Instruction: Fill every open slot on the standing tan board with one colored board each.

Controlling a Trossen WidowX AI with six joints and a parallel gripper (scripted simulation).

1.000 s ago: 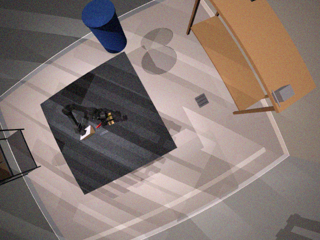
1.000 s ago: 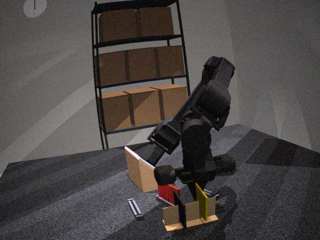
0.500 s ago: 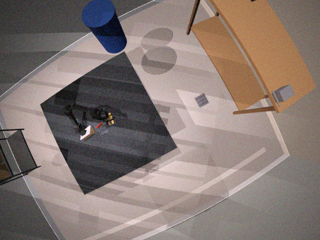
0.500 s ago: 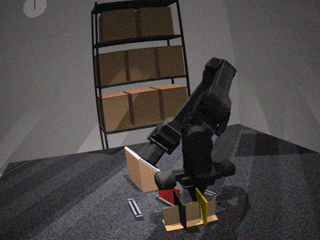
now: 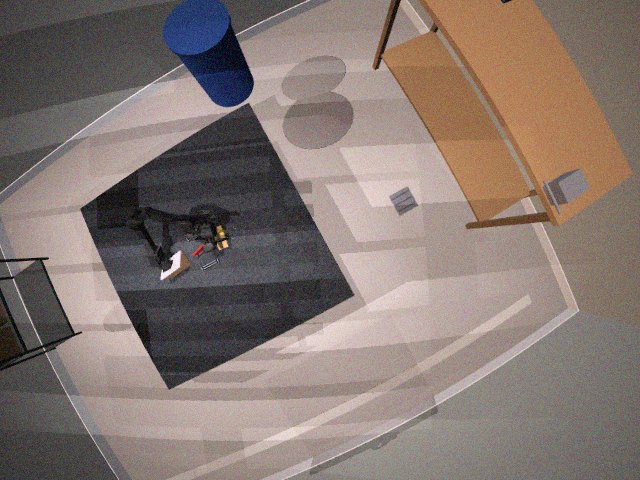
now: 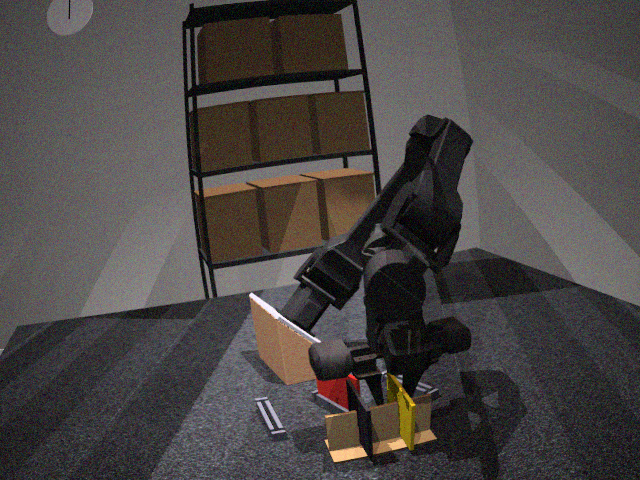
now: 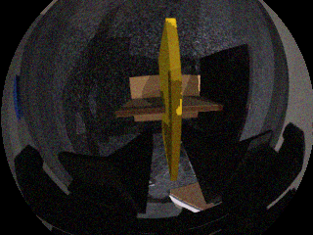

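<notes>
The tan board (image 6: pixel 385 419) (image 5: pixel 222 242) stands on its foot. A black board (image 6: pixel 361 419) and a yellow board (image 6: pixel 407 423) (image 7: pixel 170 73) stand upright across it, both reaching down to its foot in the exterior view. A red board (image 6: pixel 331 388) (image 5: pixel 198 250) stands in a grey holder behind the tan board's left part. One empty holder (image 6: pixel 271 415) (image 5: pixel 210 264) lies to the left, and part of another (image 6: pixel 426 387) shows behind the right part. My gripper (image 6: pixel 395 395) (image 7: pixel 166 129) is partly open, its fingers on either side of the yellow board with gaps.
A tan box with a white top (image 6: pixel 284 348) (image 5: pixel 181 264) stands behind and left of the red board, close to the arm's base side. The work lies on a dark mat (image 5: pixel 248 310). A shelf of cartons (image 6: pixel 286 134) stands far back.
</notes>
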